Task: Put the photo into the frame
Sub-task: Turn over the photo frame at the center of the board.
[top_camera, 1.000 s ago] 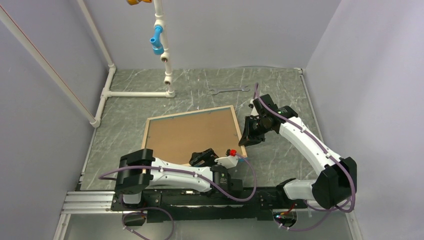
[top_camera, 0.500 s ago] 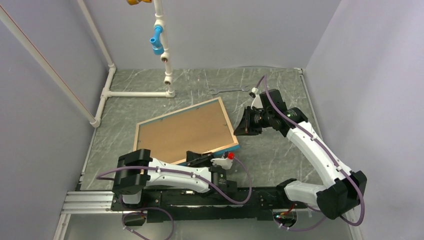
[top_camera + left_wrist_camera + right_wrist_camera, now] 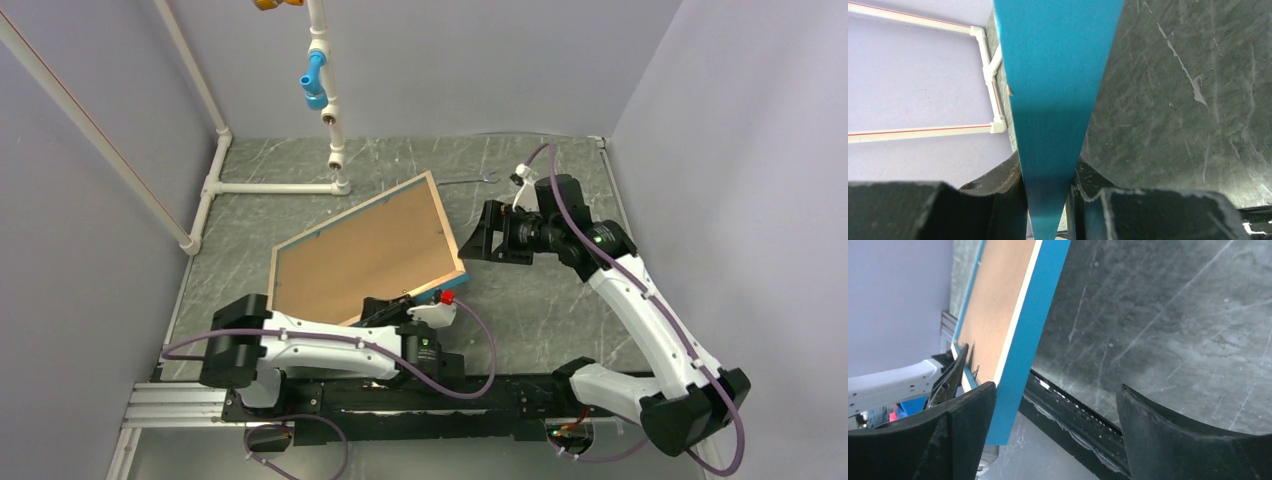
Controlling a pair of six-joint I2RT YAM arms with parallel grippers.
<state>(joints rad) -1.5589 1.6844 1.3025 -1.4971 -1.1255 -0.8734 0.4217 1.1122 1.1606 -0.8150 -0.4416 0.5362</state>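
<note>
Top external view: we see the frame (image 3: 1055, 75) tilted, tan back and brown backing board (image 3: 360, 255) facing up, its right side raised above the counter (image 3: 560, 300), between centre and near edge. The photo is not visible. We cannot tell whether it sits behind the board, so we judge insertion unconfirmed. The left tool (image 3: 388, 306) pinches the frame's near blue rim. The right tool (image 3: 488, 240) is spread wide, gripping nothing, beside the frame's right rim.
</note>
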